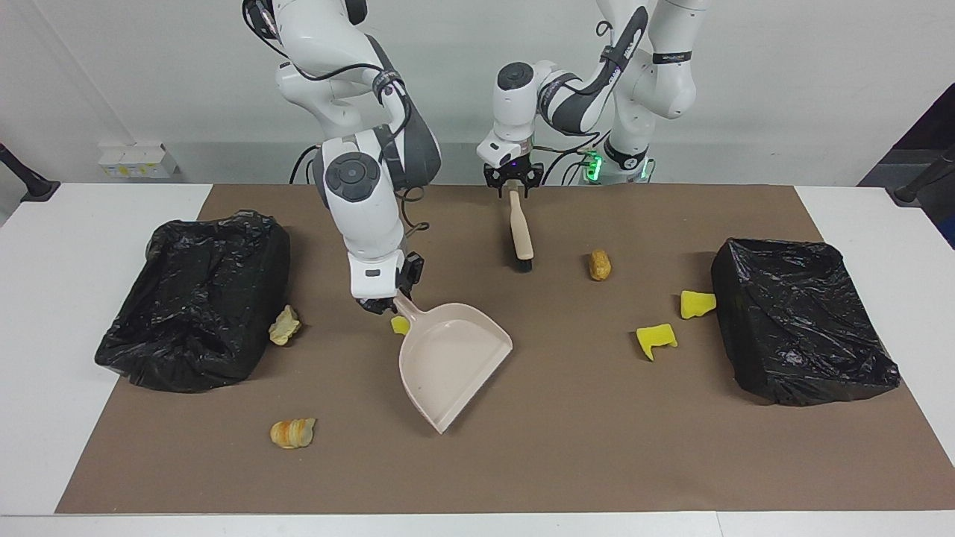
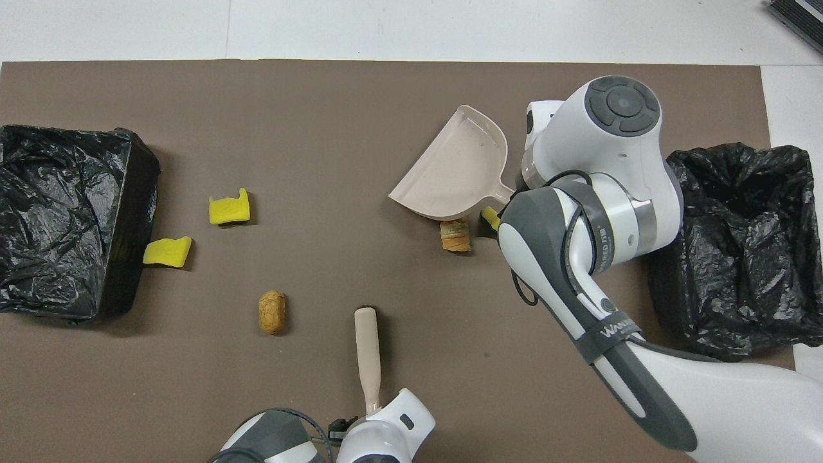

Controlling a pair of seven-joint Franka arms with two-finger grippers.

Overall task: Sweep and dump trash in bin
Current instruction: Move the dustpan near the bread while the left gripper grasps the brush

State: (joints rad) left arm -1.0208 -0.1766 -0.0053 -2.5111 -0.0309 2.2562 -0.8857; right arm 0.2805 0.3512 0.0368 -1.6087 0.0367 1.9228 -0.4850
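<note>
My right gripper (image 1: pixel 384 304) is shut on the handle of the beige dustpan (image 1: pixel 451 362), whose open lip points away from the robots. A yellow chunk (image 1: pixel 401 325) and a sliced bread piece (image 2: pixel 455 235) of the trash lie beside the dustpan's handle. My left gripper (image 1: pixel 512 186) is closing on the handle end of the beige brush (image 1: pixel 521 233), which lies on the mat. Two yellow sponge pieces (image 1: pixel 656 339) (image 1: pixel 697 303) and a bread lump (image 1: pixel 600 265) lie toward the left arm's end. Bread slices (image 1: pixel 293 432) and a pale lump (image 1: pixel 285 326) lie toward the right arm's end.
A black-bagged bin (image 1: pixel 198 298) stands at the right arm's end of the brown mat (image 1: pixel 567 447). A second black-bagged bin (image 1: pixel 798 321) stands at the left arm's end. White table borders the mat.
</note>
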